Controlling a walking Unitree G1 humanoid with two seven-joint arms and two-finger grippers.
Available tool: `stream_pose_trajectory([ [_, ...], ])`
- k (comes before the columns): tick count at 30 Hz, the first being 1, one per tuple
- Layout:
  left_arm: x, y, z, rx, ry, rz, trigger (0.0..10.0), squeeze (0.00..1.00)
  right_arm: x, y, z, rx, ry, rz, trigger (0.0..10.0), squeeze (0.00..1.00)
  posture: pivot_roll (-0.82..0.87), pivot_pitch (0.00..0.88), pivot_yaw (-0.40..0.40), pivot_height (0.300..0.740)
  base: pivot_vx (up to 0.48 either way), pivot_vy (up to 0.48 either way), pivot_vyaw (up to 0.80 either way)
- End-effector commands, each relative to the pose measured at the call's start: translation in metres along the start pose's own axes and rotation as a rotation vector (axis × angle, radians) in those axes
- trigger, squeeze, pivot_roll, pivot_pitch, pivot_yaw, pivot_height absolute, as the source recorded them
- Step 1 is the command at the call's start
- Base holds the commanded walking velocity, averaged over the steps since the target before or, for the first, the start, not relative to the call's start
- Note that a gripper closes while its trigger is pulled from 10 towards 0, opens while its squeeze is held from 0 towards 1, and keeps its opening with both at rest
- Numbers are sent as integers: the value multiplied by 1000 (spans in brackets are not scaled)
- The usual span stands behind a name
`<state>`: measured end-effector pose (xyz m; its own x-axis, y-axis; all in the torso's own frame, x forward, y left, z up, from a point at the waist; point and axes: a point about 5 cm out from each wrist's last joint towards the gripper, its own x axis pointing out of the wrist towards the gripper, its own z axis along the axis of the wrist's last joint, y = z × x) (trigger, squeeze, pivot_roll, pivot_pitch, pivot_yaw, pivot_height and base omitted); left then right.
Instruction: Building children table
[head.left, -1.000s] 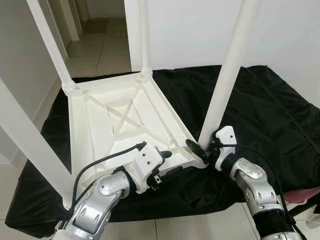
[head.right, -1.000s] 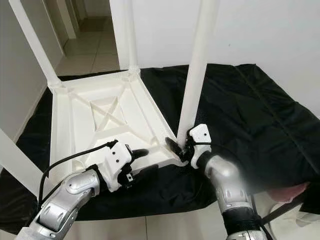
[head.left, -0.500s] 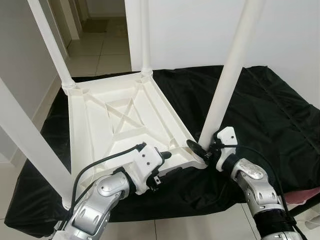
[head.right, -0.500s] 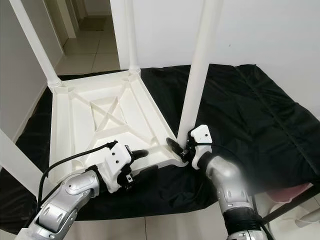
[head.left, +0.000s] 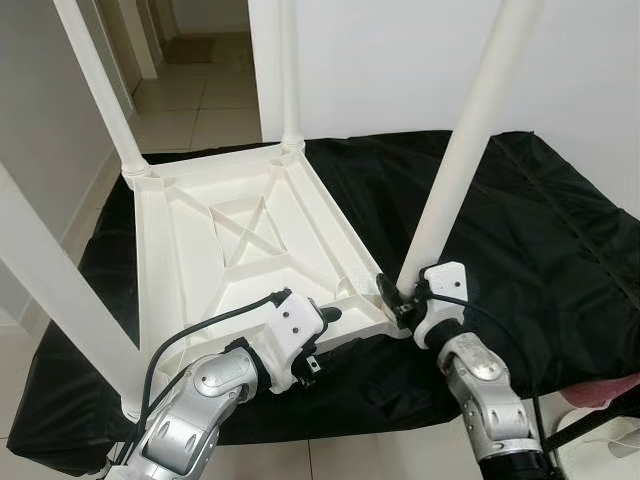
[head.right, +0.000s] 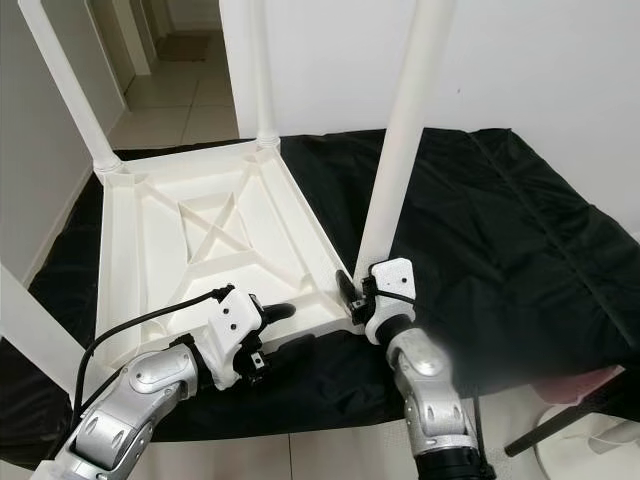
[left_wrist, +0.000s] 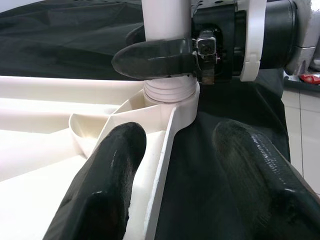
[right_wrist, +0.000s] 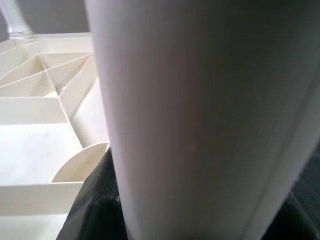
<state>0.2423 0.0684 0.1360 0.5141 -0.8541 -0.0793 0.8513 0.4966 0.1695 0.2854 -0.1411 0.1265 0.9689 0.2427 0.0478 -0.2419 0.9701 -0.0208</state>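
Four white legs stand up from an upturned white plastic children's table (head.left: 235, 235), which lies top-down on a black cloth (head.left: 520, 230) covering a low surface. The cloth is wrinkled and hangs over the near edge toward a pale tiled floor (head.left: 200, 110). A white wall (head.left: 380, 60) rises behind, with a hallway opening at the far left.

The tabletop's underside faces up, showing raised ribs and a crossed brace in the middle. Its near right corner sits back from the cloth's front edge.

The near right leg (head.left: 465, 150) is a long white tube, leaning slightly right, seated in the corner socket (left_wrist: 170, 97).

The left hand (head.left: 325, 335) reaches in from the lower left and rests at the table's near rim. Its two black fingers (left_wrist: 107, 185) are spread apart, one over the white rim and one over the black cloth, with the rim's edge between them, gripping nothing.

The right hand (head.left: 398, 298) is at the base of the near right leg, just above the socket. Its black fingers (left_wrist: 155, 57) are pinched around the tube.
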Motion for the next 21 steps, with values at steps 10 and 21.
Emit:
stream_pose_trajectory([
  [10, -1, -2, 1, -9, 1, 7, 10000, 0, -2, 29, -10, 83, 80, -297, 10000, 0, 1, 13, 8, 740, 0, 0, 0],
  [21, -1, -2, 1, -7, 3, 10, 10000, 0, -5, 33, -3, 78, 27, -242, 10000, 1000, 6, 5, 0, 740, 0, 0, 0],
])
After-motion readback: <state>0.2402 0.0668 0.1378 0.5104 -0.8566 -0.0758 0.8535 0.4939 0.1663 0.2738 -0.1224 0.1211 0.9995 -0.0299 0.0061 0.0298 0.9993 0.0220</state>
